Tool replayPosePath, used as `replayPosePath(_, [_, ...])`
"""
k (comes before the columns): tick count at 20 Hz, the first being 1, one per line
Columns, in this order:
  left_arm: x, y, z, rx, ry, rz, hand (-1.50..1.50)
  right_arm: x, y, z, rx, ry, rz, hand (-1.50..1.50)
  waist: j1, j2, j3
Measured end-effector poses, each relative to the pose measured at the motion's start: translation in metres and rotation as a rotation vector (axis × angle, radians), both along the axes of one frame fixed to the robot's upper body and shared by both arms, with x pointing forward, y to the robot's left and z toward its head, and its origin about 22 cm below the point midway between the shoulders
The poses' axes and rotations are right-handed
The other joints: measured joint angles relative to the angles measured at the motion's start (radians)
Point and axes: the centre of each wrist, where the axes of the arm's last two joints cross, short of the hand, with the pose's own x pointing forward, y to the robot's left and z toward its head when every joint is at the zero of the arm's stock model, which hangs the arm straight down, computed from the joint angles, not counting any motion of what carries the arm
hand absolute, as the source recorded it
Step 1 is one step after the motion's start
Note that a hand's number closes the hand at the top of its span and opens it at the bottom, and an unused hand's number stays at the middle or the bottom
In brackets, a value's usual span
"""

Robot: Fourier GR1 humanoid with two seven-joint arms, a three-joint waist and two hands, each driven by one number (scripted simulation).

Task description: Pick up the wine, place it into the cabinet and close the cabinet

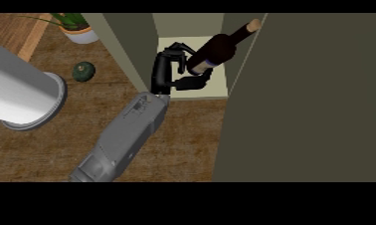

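Wine (220,50) — tilted inside the cabinet (192,92) — held within curled fingers (180,50).

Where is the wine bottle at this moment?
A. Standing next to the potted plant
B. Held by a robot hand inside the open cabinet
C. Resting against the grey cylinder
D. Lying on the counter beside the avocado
B: the robot hand is curled around the wine bottle inside the cabinet opening, tilted.
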Motion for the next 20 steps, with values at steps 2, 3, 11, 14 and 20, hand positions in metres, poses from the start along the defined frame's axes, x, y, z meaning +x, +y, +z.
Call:
replayPosePath(2, [-0.001, 0.002, -0.006, 0.000, -0.007, 0.016, 1.50, 0.001, 0.001, -0.002, 0.005, -0.001, 0.009, -1.50, -0.001, 0.001, 0.000])
replayPosePath(3, [0.002, 0.004, -0.007, -0.002, -0.010, 0.020, 1.50, 0.002, 0.003, -0.001, 0.003, -0.003, 0.019, -1.50, -0.001, 0.002, 0.000])
replayPosePath(11, [0.017, 0.014, -0.005, -0.094, -0.005, 0.055, 1.50, 0.004, 0.005, -0.005, 0.003, 0.002, 0.036, -1.50, -0.009, 0.004, 0.000])
replayPosePath(14, [0.024, 0.021, -0.004, -0.121, 0.011, 0.071, 1.50, 0.003, 0.003, -0.006, 0.002, 0.010, 0.033, -1.50, -0.010, 0.005, 0.000])
replayPosePath(20, [0.036, 0.023, 0.006, -0.134, 0.029, 0.097, 1.50, 0.005, 0.002, -0.006, 0.006, 0.004, 0.042, -1.50, -0.022, 0.010, 0.000])
